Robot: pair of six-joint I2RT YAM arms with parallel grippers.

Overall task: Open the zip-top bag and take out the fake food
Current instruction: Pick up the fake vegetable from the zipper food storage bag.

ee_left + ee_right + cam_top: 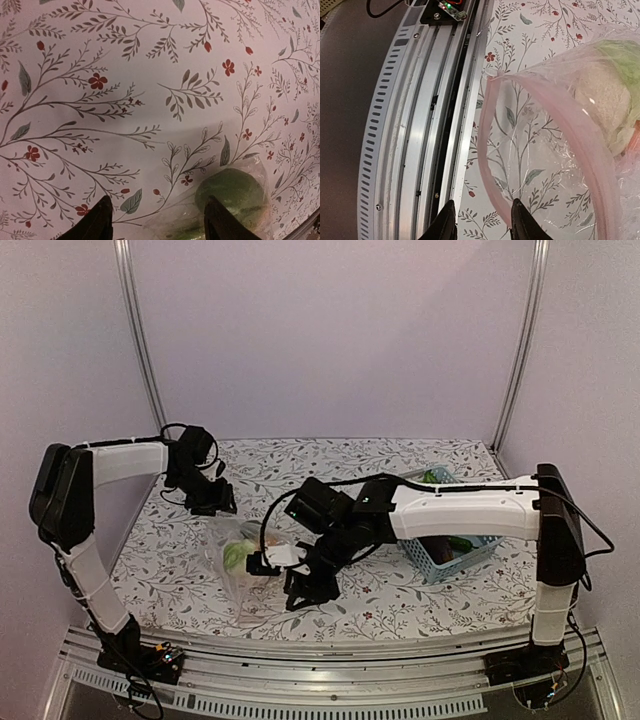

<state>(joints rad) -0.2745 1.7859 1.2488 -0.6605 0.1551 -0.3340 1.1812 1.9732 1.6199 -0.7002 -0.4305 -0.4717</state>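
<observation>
**Right end effector (300, 592) at the bag's mouth, rim not yet pinched**

Top view: the right end effector is lowered at the near end of the zip-top bag (228, 575), which lies left of frame centre on the counter (400, 455). The left end effector (212, 502) hangs over the bag's far end. Green fake food (237, 555) shows through the plastic. At the right of the frame a light-blue basket (440, 562) holds a few green and dark pieces.

Left wrist view: the left end effector (157, 220) has its fingers wide apart along the lower edge, with the bag's clear film reaching into the right part of the gap. A corner of the zip-top bag (175, 222) with a round green piece (235, 192) inside lies at lower right, against one finger. Nothing is clamped.

Right wrist view: the right end effector (481, 222) stands partly open at the lower edge and holds nothing. The pink zip rim (487, 150) runs down from mid-frame into the gap, close to the finger on the right; whether they touch I cannot tell. A second pink strip arcs off to the right, so the mouth is parted. A white cauliflower (600, 95) sits inside at upper right.

The step in hand looks like widening the mouth, with the food not yet out. The next move likely calls for pinching that near rim squarely, with the far end held down, before pulling. The film is soft and may slip or drag the whole bag.
</observation>
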